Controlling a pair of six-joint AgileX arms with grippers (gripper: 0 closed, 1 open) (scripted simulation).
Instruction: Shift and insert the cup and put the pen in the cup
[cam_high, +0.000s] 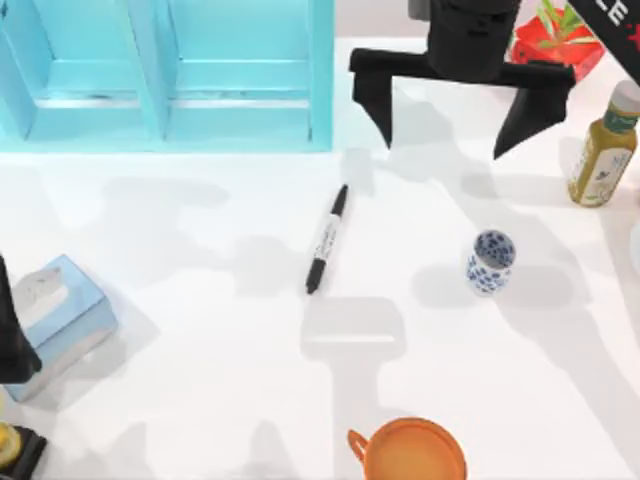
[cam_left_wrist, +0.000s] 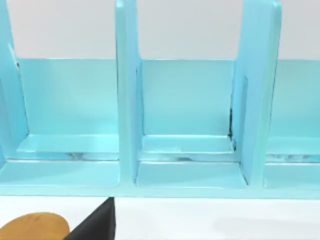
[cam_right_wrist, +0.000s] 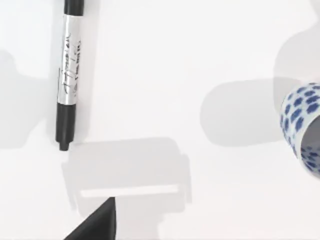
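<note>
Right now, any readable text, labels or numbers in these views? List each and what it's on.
"LE" in white capitals, cut off by the frame edge, with a red mark after it: on the black object at the top view's upper right corner.
Slim black marker with white middle section: dark print on the label, too small to read.
Green-labelled bottle with white cap: label print too blurred to read.
Small white cup with blue pattern: dots, no text.

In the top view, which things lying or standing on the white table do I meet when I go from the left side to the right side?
Tissue box → pen → orange cup → small blue-patterned cup → green bottle.
</note>
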